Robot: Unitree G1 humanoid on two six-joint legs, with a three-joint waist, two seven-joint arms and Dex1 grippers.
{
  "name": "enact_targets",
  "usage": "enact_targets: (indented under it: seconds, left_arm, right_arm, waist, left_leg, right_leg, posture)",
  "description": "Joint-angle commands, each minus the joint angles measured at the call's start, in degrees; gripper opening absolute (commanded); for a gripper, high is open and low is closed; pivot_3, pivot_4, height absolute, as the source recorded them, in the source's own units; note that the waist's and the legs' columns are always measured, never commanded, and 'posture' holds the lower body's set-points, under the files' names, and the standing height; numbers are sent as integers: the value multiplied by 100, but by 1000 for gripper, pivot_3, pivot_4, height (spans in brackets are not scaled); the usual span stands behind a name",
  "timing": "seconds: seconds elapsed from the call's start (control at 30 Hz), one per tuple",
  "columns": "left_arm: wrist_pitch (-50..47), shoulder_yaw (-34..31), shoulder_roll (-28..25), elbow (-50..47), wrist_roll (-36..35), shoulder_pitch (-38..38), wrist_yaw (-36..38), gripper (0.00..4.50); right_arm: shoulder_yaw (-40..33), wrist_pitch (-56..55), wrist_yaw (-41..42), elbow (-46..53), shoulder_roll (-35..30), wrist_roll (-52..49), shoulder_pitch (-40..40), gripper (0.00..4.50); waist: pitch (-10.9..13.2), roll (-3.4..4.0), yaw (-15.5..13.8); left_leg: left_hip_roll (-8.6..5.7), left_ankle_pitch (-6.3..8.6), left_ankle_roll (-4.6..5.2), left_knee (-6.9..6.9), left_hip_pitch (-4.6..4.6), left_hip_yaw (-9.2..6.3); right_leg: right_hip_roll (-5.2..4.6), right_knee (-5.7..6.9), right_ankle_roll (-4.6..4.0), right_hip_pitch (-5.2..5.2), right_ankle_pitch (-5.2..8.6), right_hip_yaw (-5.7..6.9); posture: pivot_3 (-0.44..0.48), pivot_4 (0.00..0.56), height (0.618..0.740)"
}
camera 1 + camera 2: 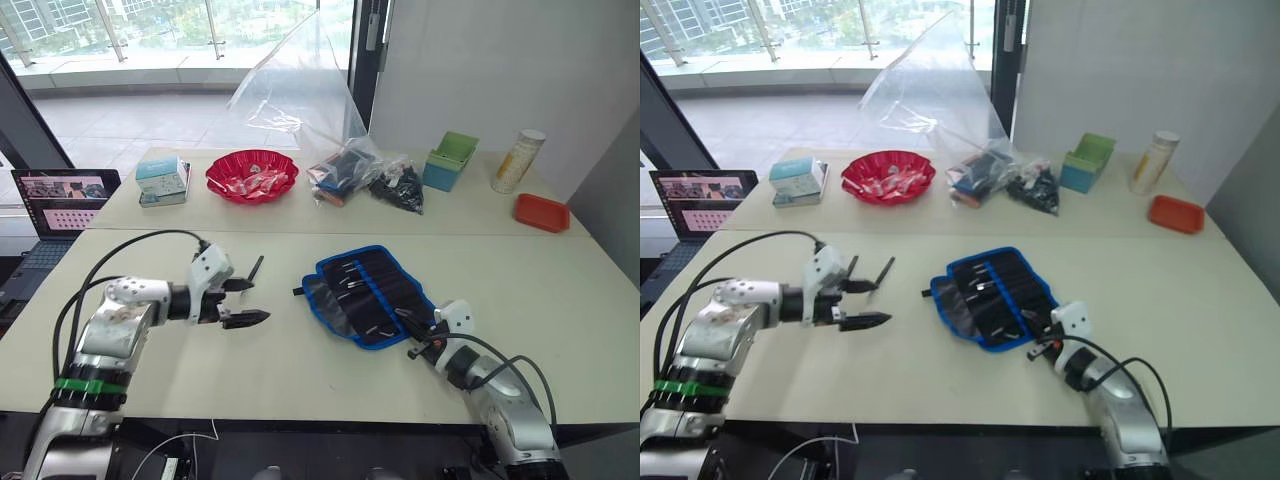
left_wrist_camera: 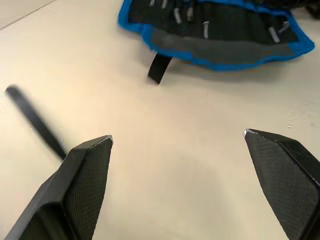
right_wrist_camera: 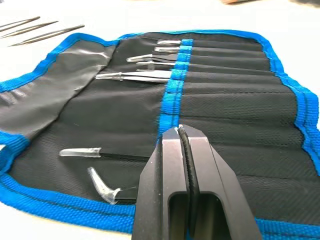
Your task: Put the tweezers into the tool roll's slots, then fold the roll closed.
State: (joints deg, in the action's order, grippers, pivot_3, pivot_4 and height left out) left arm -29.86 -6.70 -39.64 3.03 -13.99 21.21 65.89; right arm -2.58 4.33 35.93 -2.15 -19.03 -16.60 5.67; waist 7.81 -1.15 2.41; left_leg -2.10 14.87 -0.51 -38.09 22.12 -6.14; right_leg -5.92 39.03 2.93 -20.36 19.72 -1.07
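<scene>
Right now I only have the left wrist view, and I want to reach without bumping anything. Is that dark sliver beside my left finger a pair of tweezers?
Observer: Yes. The head view shows loose tweezers lying on the table, right beside the left gripper's fingers.
Operator: Where is the right gripper?
Observer: The right gripper is shut, over the roll's edge nearest the robot on its right side.
Operator: Is the roll folded yet?
Observer: No. It lies open and flat, and several clear-capped tools already sit in its slots.
</scene>
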Motion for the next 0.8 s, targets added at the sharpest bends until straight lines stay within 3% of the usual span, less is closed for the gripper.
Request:
enact_targets:
  seconds: [0.03,0.47,0.6,0.8]
  left_arm:
    - [286,-667,-141,-357,-304,-517,-278,4455]
    - [1042,-2511,660,-422,-1194,-2661,-1371,4455]
    - [2267,-2988,1140,-290,-953,-3691,-1595,4455]
    - [2669,-3453,1753,-413,-1496,-4260,-1985,4455]
  right_arm:
    - [12,-140,-2,-173,-13,105,116,0]
    - [171,-442,82,-1000,54,390,512,0]
    - [202,-516,95,-1214,93,409,634,0]
    - [226,-611,205,-1433,91,412,759,0]
  waist:
    - [1,2,1]
    - [0,0,6]
    - [-7,-11,27]
    - [-14,-23,-43]
  left_leg:
    - [1,0,0,1,-1,1]
    - [7,3,3,21,-29,10]
    - [12,5,3,29,-41,23]
    - [19,9,7,37,-54,38]
  right_leg:
    - [-2,-2,0,0,0,-2]
    - [-8,-7,-1,9,-1,-18]
    - [-6,-12,-1,13,-1,-35]
    - [-6,-43,-5,17,-1,-56]
  posture:
    - [0,150,740]
    - [0,150,740]
    - [0,150,740]
    - [0,150,740]
